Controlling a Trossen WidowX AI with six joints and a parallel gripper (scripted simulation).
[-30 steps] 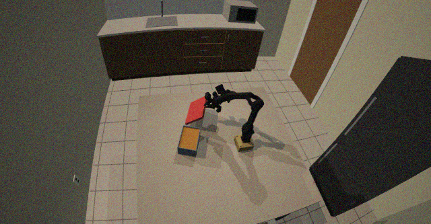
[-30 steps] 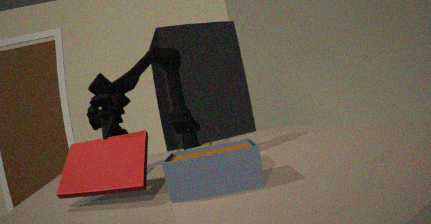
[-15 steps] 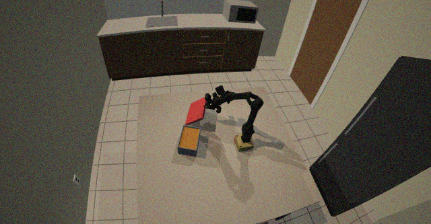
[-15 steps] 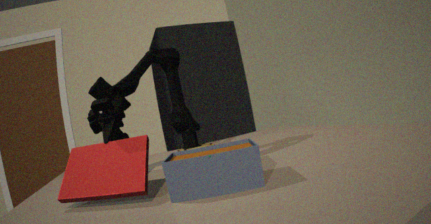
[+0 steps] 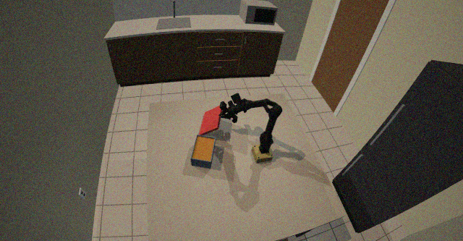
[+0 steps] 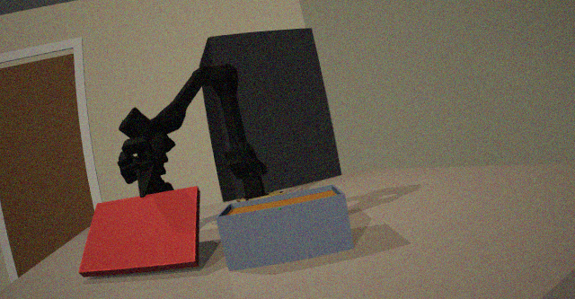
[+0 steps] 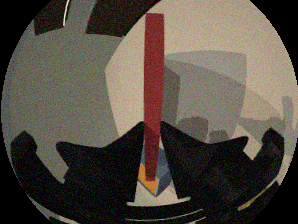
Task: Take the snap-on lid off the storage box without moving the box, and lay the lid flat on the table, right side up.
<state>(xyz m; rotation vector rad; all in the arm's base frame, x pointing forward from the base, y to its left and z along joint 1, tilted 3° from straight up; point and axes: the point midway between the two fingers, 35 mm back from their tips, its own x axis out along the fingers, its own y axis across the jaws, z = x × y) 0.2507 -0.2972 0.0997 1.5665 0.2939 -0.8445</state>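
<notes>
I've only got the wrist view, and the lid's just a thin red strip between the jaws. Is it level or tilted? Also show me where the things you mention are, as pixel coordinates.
Observer: Tilted. The exterior view shows the lid's broad red face (image 5: 210,121) (image 6: 144,233) (image 7: 154,75) sloping down from its upper edge, which the jaws grip.

Operator: I see only part of the storage box. How does it sit?

Observer: The top view shows the storage box (image 5: 201,163) (image 6: 287,241) (image 7: 164,177) upright, its whole top uncovered and orange inside.
</notes>
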